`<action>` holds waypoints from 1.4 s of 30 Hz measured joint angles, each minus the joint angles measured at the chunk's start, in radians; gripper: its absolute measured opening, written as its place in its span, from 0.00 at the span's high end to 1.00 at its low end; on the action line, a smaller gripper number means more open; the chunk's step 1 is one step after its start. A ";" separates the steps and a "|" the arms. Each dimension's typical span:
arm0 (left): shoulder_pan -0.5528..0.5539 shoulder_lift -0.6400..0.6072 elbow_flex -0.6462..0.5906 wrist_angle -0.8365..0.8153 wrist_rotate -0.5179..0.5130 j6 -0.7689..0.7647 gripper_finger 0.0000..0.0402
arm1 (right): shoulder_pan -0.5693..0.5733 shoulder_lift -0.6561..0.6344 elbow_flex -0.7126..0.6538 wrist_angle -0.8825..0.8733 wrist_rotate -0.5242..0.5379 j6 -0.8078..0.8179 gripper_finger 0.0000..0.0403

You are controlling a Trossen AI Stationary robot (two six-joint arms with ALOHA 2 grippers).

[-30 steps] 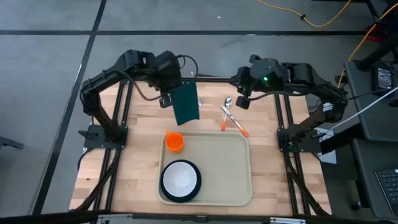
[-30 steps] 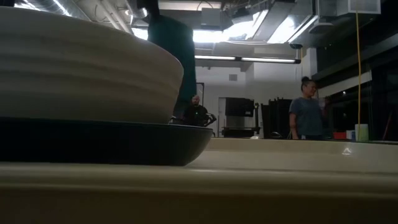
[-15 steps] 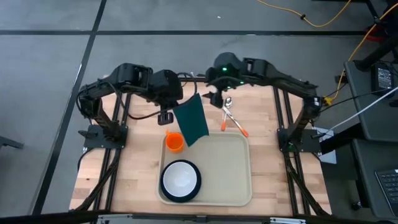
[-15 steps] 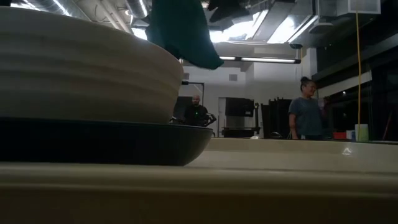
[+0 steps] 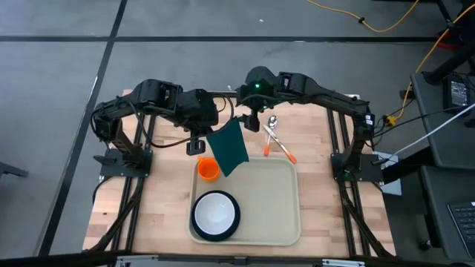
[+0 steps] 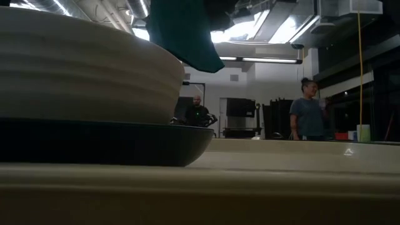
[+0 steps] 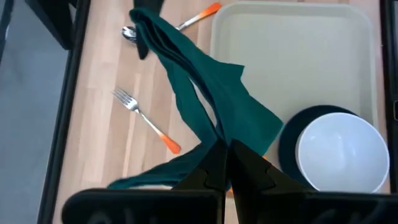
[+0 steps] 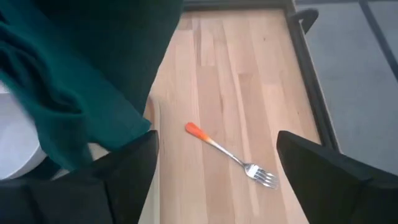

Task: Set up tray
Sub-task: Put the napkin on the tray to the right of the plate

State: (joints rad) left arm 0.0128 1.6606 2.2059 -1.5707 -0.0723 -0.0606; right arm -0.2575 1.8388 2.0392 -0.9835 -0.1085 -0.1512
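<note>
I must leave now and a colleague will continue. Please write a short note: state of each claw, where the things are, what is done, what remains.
Left claw: shut on the green napkin, held in the air over the tray's far-left corner.
Right claw: open, at the napkin's far end, holding nothing.
Tray: on the table, with the white bowl on its dark plate inside. The orange cup sits at the tray's left rim.
Fork and spoon lie on the wood beyond the tray.
Done: bowl and plate placed.
Left, it seems: lay the napkin down, then the cutlery.
</note>
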 joint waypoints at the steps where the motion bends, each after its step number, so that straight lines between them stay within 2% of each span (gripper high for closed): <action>1: 0.000 0.000 0.000 0.000 0.003 0.000 1.00 | -0.001 -0.007 0.000 0.000 0.000 -0.009 0.18; 9: 0.001 0.014 -0.006 -0.002 0.063 0.026 1.00 | -0.002 -0.094 0.000 -0.037 0.002 -0.055 0.18; 15: 0.001 0.076 -0.006 -0.001 0.168 0.106 1.00 | -0.002 -0.153 0.000 -0.039 -0.015 -0.113 0.18; 17: 0.001 0.105 -0.007 -0.001 0.199 0.138 1.00 | -0.002 -0.159 0.002 -0.039 -0.058 -0.137 0.18; 23: -0.021 0.165 -0.004 -0.001 0.278 0.261 1.00 | -0.001 -0.159 0.001 -0.068 -0.278 -0.219 0.18; 28: -0.058 0.198 0.039 0.000 0.293 0.346 1.00 | -0.001 -0.159 0.001 -0.108 -0.365 -0.283 0.18; 34: -0.070 0.229 0.151 0.010 0.284 0.393 1.00 | 0.001 -0.152 0.001 -0.087 -0.487 -0.305 0.18; 42: -0.069 0.245 0.150 0.047 0.307 0.441 1.00 | 0.006 -0.123 0.000 -0.066 -0.629 -0.294 0.18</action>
State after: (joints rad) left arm -0.0566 1.9052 2.3554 -1.5240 0.2350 0.3801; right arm -0.2519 1.7161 2.0392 -1.0490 -0.7372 -0.4449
